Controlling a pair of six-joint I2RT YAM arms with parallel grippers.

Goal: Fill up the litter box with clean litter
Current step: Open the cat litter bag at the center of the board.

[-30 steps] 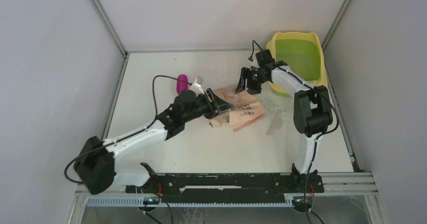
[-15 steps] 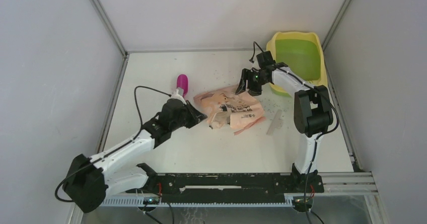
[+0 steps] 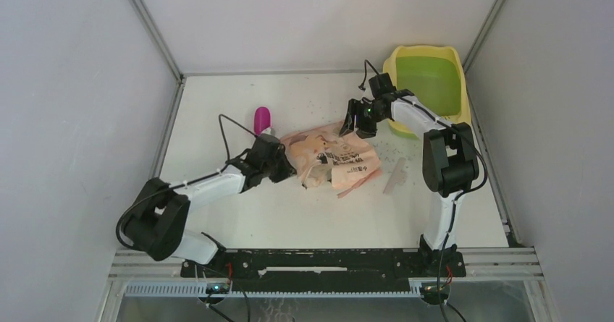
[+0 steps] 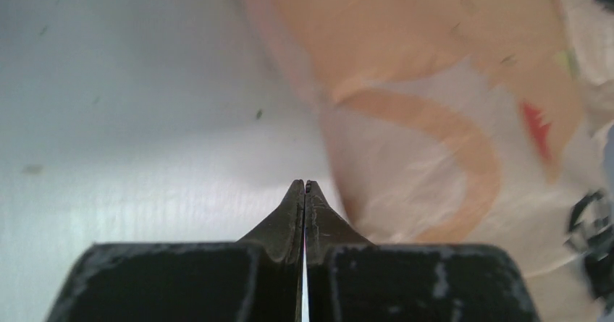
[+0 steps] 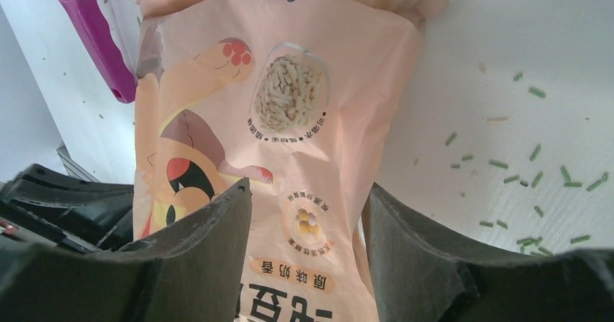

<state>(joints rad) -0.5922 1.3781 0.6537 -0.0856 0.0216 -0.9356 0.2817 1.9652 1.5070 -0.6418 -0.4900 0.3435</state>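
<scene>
Bag-grasping step: my left jaws sit clenched on nothing beside the bag [image 3: 337, 155], right jaws spread above it. The litter box [image 3: 423, 48], far right corner, looks unfilled. Next I must open left and regrip.

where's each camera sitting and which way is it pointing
top external: above and behind, looking down at the table; left arm and right arm show.
left wrist: low over the table, facing the bag; shut left gripper shows.
right wrist: above the bag, looking down; open right gripper shows.
shared: both wrist views see the bag.
</scene>
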